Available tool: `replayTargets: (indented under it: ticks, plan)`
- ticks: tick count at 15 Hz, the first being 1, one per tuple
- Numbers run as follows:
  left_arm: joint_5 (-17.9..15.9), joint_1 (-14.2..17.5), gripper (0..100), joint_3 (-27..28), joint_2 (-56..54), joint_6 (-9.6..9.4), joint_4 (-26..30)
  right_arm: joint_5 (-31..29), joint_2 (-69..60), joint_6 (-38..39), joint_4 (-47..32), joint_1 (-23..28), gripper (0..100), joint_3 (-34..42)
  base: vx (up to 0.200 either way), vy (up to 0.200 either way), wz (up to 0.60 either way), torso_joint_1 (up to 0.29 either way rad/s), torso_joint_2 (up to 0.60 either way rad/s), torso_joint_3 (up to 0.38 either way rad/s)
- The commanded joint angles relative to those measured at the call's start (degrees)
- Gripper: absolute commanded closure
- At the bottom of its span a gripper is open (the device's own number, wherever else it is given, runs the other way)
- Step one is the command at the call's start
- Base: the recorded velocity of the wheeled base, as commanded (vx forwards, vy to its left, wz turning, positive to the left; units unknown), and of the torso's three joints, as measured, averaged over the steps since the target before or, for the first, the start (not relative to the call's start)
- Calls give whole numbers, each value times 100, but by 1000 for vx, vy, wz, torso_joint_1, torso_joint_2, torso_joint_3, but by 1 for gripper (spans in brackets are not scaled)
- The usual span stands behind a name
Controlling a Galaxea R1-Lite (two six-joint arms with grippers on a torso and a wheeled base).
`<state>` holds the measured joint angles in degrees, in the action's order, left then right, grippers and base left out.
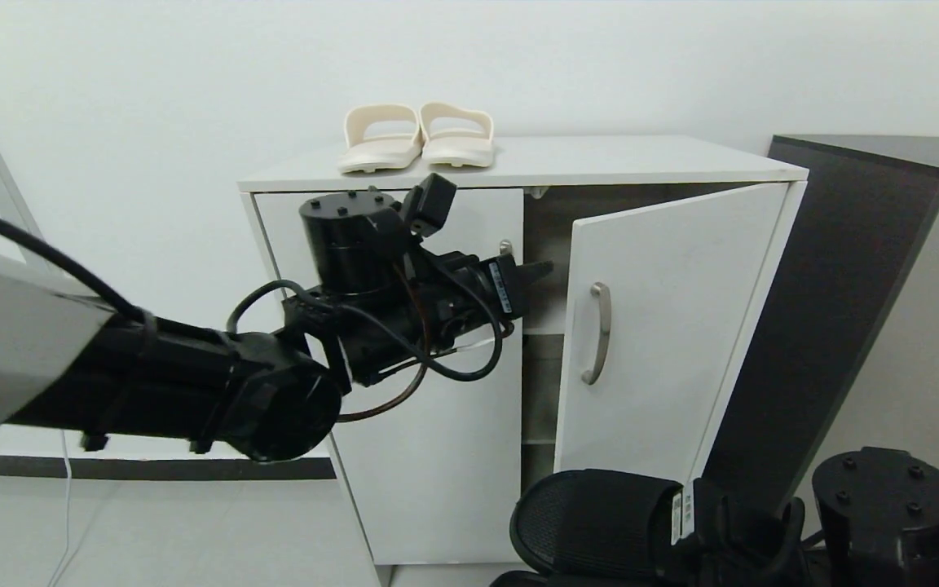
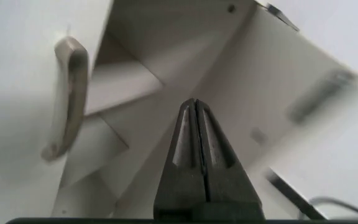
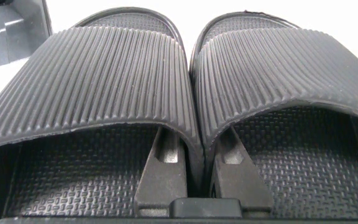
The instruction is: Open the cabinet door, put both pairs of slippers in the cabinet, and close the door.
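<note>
The left gripper (image 1: 547, 267) has its fingers pressed together on nothing. Its tip sits at the mouth of the dark gap between the two cabinet doors, with free space around it. In the head view the shut left door (image 1: 437, 440) lies at 7 o'clock from the tip, and the open right door (image 1: 665, 326) at 3 o'clock, swung outward with its free edge and right door handle (image 1: 599, 333) towards the camera. The left wrist view shows what the head view hides: the left door handle (image 2: 67, 99) just beside the fingers, and bare shelves (image 2: 123, 84) inside.

The right gripper (image 3: 197, 149) pinches the black slippers (image 3: 104, 81) by their touching inner edges. In the head view it holds them low at 5 o'clock, in front of the open door.

The cream slippers (image 1: 416, 137) rest side by side on the white cabinet (image 1: 641, 167), near its front left. A dark unit (image 1: 844, 269) stands against its right side, and a white wall (image 1: 152, 98) is behind.
</note>
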<state>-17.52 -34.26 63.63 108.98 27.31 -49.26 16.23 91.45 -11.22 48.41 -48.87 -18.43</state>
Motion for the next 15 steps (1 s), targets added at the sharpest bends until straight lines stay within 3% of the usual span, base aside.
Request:
replayTargets:
  ticks: [1,5,7,9,11,15]
  plan:
    - [12,-99,100,395,598,29,13,3,13,-3,2,-8,100,6,0,0,0,0,0,0]
    - [47,-231,100,422,668,20,-22,3,30,-3,2,-26,100,24,-150,0,0,3,-1,2]
    - [486,-855,100,-132,501,-182,-400,3,30,-3,2,-35,100,24,-200,0,0,5,2,0]
    - [697,-1250,100,-519,316,-243,-708,3,22,-3,2,-43,100,24,-200,0,0,-2,2,7]
    - [697,-1277,100,-607,123,-243,-690,3,22,-3,2,-87,100,24,-200,0,0,-2,2,7]
    - [697,-1048,100,-923,-255,-252,-716,-14,30,5,11,-79,100,24,0,0,0,0,0,0]
